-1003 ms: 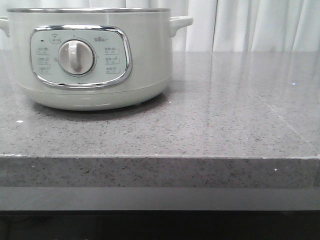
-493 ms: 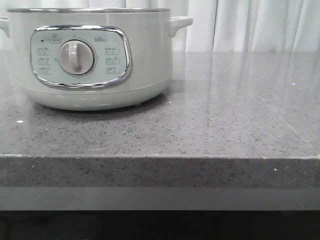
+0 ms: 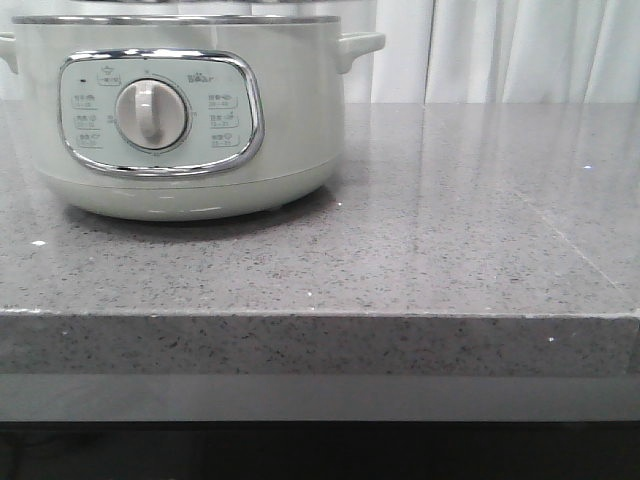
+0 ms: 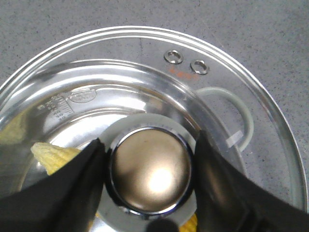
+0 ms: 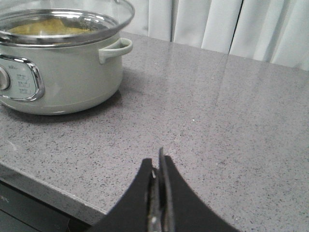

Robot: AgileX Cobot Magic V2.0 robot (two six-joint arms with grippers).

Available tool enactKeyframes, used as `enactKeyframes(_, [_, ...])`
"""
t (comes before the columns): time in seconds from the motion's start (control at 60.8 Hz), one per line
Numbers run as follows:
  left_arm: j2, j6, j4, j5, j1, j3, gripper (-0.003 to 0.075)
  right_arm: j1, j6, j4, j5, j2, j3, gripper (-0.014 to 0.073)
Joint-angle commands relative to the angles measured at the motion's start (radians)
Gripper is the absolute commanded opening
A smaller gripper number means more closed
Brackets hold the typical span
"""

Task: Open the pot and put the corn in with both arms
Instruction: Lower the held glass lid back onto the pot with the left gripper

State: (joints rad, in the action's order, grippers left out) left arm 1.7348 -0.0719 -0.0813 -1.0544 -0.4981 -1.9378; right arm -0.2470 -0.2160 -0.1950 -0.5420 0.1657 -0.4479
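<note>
The pale grey-green pot (image 3: 180,120) stands on the counter at the left, its dial facing me. My left gripper (image 4: 149,145) is shut on the chrome knob (image 4: 150,171) of the glass lid (image 4: 217,92), one finger on each side. The lid sits over the pot's mouth; I cannot tell whether it rests on the rim. The yellow corn (image 4: 53,154) lies inside the pot and shows through the glass. The right wrist view shows the pot (image 5: 63,72) with the lid (image 5: 72,14) over it. My right gripper (image 5: 158,157) is shut and empty, above the counter near its front edge.
The grey speckled counter (image 3: 450,230) stretches to the right of the pot, with its front edge (image 3: 320,340) close to me. White curtains (image 3: 520,50) hang behind. The pot's side handle (image 5: 116,48) sticks out toward the right arm.
In the front view a steel lid rim has come into sight at the top edge, just above the pot's rim. The pot has not moved.
</note>
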Motion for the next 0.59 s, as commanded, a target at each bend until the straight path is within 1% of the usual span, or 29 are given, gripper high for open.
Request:
enactKeyframes(0.0, [-0.053,0.012,-0.010,0.100,0.020,-0.050,0.0221,0.004,-0.015,-0.006,0.091,0.011,-0.023,-0.0070])
enactKeyframes(0.115, [-0.053,0.048,-0.014,0.091,0.050,-0.050,0.0221,0.004,-0.018,-0.006,0.101,0.011,-0.023,-0.0070])
enactKeyframes(0.23, [-0.050,0.047,-0.021,0.053,0.072,-0.050,0.0221,0.004,-0.018,-0.006,0.107,0.011,-0.023,-0.0070])
enactKeyframes(0.46, [-0.038,0.047,-0.021,0.043,0.074,-0.048,0.0221,0.004,-0.018,-0.006,0.112,0.011,-0.023,-0.0070])
enactKeyframes(0.575, [-0.038,0.047,-0.046,0.028,0.074,-0.048,0.0221,0.004,-0.018,-0.006,0.112,0.011,-0.023,-0.0070])
